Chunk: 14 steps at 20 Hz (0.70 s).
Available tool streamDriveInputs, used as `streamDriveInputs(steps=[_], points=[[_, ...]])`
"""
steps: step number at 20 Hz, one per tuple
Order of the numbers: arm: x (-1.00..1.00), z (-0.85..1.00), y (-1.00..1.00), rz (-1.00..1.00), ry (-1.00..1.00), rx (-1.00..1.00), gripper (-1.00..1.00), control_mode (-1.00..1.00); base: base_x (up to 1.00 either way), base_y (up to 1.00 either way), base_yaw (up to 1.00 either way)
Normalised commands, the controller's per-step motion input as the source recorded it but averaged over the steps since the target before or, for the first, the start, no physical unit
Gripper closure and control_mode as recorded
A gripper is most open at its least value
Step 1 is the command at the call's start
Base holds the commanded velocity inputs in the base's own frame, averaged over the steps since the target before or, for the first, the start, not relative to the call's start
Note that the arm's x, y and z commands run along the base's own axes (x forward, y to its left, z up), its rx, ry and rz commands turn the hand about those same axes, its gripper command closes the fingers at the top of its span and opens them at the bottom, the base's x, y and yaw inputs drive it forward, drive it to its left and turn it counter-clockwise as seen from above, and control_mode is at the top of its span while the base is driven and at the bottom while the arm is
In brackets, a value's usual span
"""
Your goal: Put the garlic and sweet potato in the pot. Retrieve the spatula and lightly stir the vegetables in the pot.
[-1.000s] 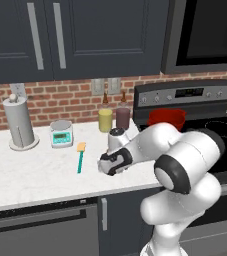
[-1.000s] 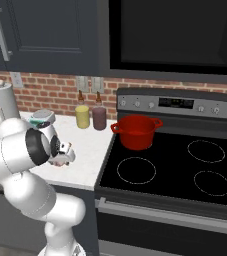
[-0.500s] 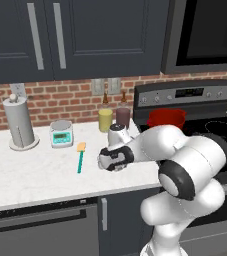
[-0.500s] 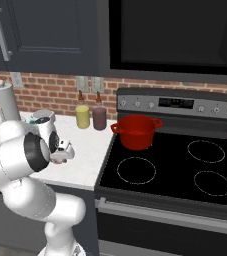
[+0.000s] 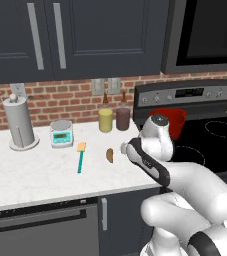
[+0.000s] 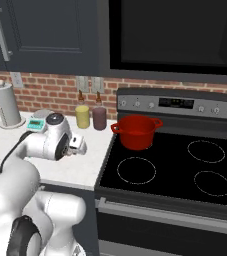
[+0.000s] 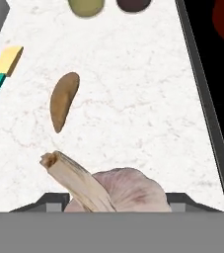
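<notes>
In the hand view the pale pinkish garlic (image 7: 126, 190), with its dry stem sticking up, sits between my gripper (image 7: 116, 201) fingers, which are shut on it above the counter. My gripper (image 5: 128, 149) hovers just left of the stove edge. The tan-brown sweet potato (image 7: 63, 101) lies on the white counter ahead of the hand, also seen in the left base view (image 5: 109, 155). The spatula (image 5: 80, 157) with teal handle and yellow head lies left of it. The red pot (image 6: 136, 131) stands on the stove's back left burner.
A yellow jar (image 5: 105, 120) and a maroon jar (image 5: 122, 118) stand at the brick wall, with a small scale (image 5: 61, 134) and a paper towel holder (image 5: 20, 122) further left. The black stove top (image 6: 175, 170) lies to the right of the counter.
My hand has lifted off the counter and swung right toward the stove with the garlic in it. The sweet potato is now uncovered in the left base view.
</notes>
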Motion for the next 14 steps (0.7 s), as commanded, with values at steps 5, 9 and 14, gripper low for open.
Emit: streamDriveInputs(steps=[5, 9, 14], points=[[0.17, 1.00, -0.95, -0.14, -0.16, 0.11, 1.00, -1.00, 0.00, 0.00, 0.00], [0.47, 0.98, -0.84, -0.17, -0.08, 0.08, 1.00, -1.00, 0.00, 0.00, 0.00], [0.77, 0.71, -0.67, -0.15, 0.00, 0.09, 1.00, -1.00, 0.00, 0.00, 0.00]])
